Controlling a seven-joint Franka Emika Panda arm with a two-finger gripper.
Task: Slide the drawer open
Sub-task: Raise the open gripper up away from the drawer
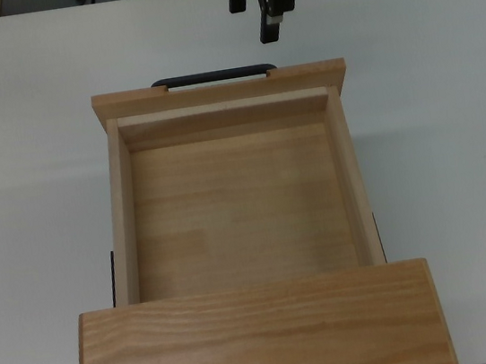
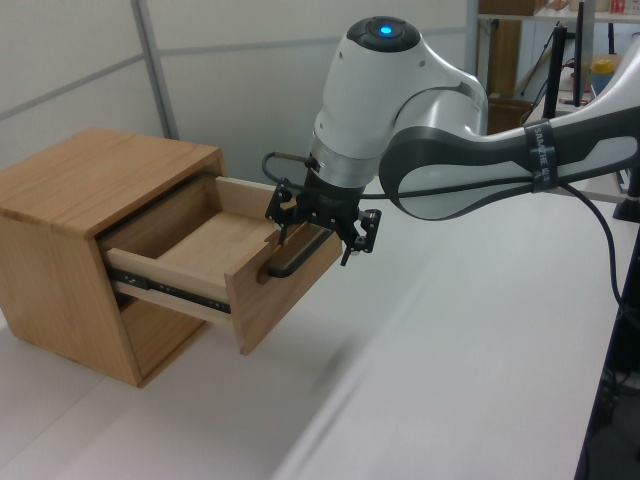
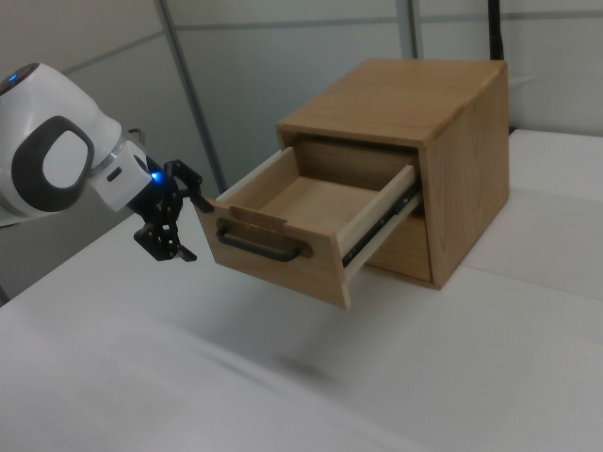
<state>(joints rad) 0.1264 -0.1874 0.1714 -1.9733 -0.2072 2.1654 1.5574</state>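
Gripper (image 2: 322,226): jaws spread apart, holding nothing; black fingers hang clear of all wood and metal. Carried on a white and grey arm (image 2: 470,175) reaching in from the left view's right.

Handle (image 3: 262,247): thin black metal bar on the drawer's front panel. In the right view it lies to the right of the gripper (image 3: 168,226), with open air between them. In the top view the gripper (image 1: 261,3) sits beyond the front panel, toward the table's far edge, above the bar's right end in the top view. The bar's long axis runs side to side across the panel, square to the drawer's line of travel.

Drawer (image 1: 237,201): light wooden box, pulled far out of the cabinet, inside bare. Black slide rail exposed along its flank in the left and right views. Judged: the opening appears done or nearly so; any further pull would call for the jaws to close back in on the bar.

Cabinet (image 2: 90,215): wooden housing with grained top, standing on the white table (image 1: 451,116), at the near edge in the top view.

View differences:
- Top view: shows the drawer's whole floor and the gripper's offset along the bar; hides its height above the table.
- Left view: arm and gripper overlap the front panel, so clearance from the bar is hard to judge.
- Right view: like the top view, shows the gap between gripper and handle plainly.
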